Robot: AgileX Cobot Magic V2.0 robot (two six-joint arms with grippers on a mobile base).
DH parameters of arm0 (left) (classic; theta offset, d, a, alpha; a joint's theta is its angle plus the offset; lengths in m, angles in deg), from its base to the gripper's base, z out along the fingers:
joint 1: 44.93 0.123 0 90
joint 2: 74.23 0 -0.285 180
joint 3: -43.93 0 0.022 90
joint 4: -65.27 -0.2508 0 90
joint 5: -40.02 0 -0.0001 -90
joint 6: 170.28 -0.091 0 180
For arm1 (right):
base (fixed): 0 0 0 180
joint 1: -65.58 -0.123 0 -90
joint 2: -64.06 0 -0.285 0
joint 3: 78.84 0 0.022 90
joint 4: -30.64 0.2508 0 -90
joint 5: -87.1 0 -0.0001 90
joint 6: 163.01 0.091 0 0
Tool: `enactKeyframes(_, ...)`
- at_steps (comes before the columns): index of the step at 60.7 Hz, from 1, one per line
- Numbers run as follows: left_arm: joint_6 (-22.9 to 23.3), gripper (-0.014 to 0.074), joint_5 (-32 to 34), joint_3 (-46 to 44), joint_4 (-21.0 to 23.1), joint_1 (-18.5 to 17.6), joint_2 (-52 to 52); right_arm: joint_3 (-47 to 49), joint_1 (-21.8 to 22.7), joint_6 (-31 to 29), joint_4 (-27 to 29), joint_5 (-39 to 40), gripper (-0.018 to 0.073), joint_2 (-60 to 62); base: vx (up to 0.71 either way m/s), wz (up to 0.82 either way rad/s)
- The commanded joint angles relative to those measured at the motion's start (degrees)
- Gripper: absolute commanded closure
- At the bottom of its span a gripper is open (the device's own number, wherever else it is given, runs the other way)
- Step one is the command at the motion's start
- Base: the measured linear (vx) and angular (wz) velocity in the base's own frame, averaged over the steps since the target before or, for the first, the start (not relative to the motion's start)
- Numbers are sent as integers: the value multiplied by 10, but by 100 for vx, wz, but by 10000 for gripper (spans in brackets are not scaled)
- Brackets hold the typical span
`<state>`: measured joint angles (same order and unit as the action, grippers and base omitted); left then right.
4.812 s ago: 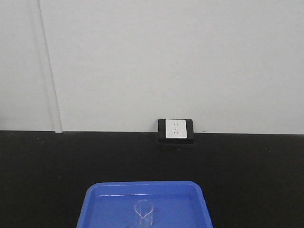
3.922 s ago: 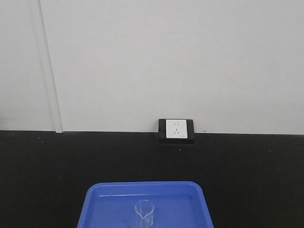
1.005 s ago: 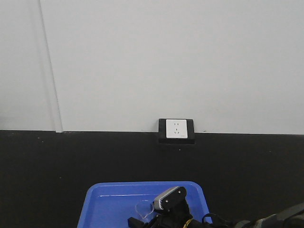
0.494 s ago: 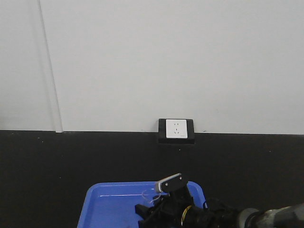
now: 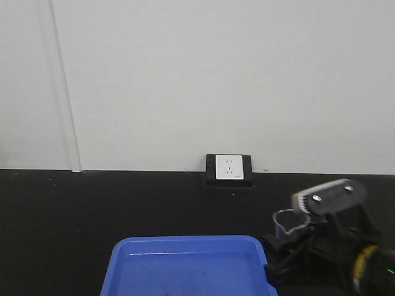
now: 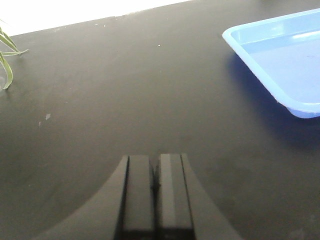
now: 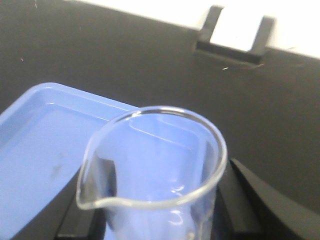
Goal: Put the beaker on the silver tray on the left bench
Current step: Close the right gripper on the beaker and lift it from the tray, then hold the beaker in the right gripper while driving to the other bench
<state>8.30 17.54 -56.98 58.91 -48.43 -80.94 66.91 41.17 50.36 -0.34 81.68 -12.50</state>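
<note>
The right gripper (image 5: 285, 239) clasps the beaker (image 5: 289, 221) upright, aloft beside the blue tray's (image 5: 185, 238) right rim, toward the desk's near edge. Carry it level, slowly leftward. The silver tray is unseen. The left gripper (image 6: 155, 186) is closed and empty.

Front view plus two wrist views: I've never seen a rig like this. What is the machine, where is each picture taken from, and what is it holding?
This is a two-armed robot at a black lab bench. One camera looks ahead at the wall. The other two sit on the wrists, each looking along its own arm's gripper. On the bench lies a blue tray, with a socket at the back. The right gripper is shut on a small clear glass beaker, held in the air by the tray's right edge. The left gripper is shut and holds nothing. Green leaves show at the edge of its view.
</note>
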Motion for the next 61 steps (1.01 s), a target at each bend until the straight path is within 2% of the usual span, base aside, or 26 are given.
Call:
enactKeyframes(1,1,595,47,11,-1,-2,5,-45,2,11,-1,7,571,112,0,0)
enactKeyframes(16,1,595,47,11,-1,-2,5,-172,2,23,-21,-94,571,362,0,0)
enactKeyframes(31,1,595,47,11,-1,-2,5,-234,2,29,-67,-176,571,573,0,0)
enactKeyframes(38,1,595,47,11,-1,-2,5,-237,1,29,-79,-235,571,585,0,0)
enactKeyframes(61,1,595,47,11,-1,-2,5,-237,1,29,-67,-231,571,585,0,0)
